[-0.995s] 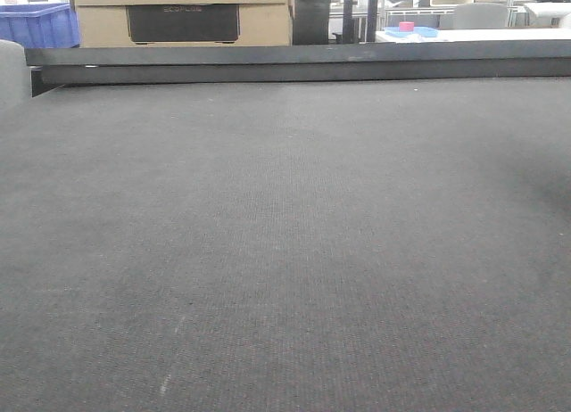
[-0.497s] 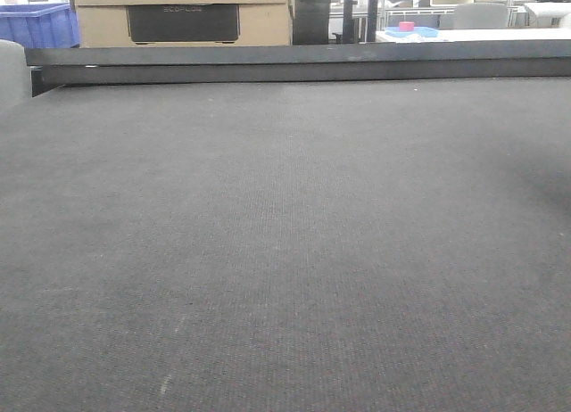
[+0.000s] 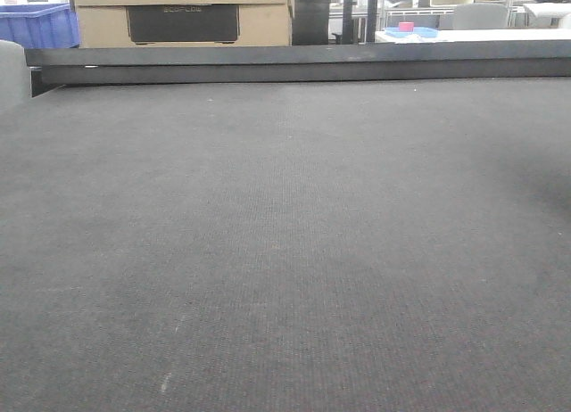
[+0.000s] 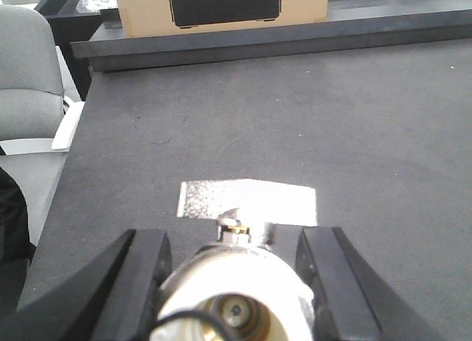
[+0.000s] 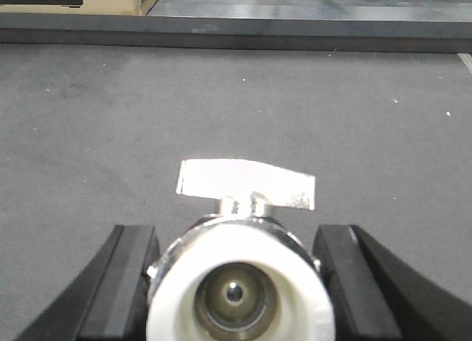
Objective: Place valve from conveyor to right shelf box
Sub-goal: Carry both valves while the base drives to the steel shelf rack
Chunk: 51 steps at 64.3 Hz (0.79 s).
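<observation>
Both grippers have a valve in hand over the conveyor; the shelf box is nowhere in view.

The right gripper (image 5: 236, 234) stands part-open, its black fingers (image 5: 125, 282) pressed to either side of the valve (image 5: 237, 261), whose white-rimmed bore faces back toward the wrist and whose flat silvery handle lies just ahead of the fingertips; the left gripper (image 4: 232, 241) grips a second valve (image 4: 234, 267) the same way; the conveyor (image 3: 285, 251) stretches ahead of both grippers to its black far rail, with a cardboard box (image 3: 178, 15) beyond; whether either valve is lifted clear of the belt I cannot tell; by my reckoning the pick is done, and the carry to the right shelf box and the release are left.
</observation>
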Motion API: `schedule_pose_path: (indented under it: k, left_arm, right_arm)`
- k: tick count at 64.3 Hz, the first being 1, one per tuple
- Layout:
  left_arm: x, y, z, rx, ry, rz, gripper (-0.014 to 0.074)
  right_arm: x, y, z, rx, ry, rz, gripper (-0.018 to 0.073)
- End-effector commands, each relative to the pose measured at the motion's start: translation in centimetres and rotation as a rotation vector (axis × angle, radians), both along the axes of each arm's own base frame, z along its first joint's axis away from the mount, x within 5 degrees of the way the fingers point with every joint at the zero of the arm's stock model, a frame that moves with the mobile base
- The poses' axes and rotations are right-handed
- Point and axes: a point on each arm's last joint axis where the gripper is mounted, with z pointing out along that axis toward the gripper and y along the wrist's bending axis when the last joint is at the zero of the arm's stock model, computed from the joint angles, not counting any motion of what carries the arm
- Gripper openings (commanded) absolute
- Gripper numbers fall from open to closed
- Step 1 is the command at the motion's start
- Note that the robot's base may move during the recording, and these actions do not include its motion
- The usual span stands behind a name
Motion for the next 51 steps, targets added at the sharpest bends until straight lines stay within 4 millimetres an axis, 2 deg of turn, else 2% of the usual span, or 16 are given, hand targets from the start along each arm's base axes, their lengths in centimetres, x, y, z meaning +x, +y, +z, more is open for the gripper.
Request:
schedule_pose_path:
  k: [1, 51]
  left_arm:
    - [-0.28, -0.12, 0.81, -0.01, -0.072, -0.002, -0.0111]
    - [-0.67, -0.14, 1.01, -0.009, -0.085, -0.002, -0.0111]
  right_arm:
    - [-0.35, -0.14, 1.42, 0.0, -0.112, -0.009, -0.0162]
    - [-0.35, -0.14, 1.42, 0.0, -0.112, -0.009, -0.0162]
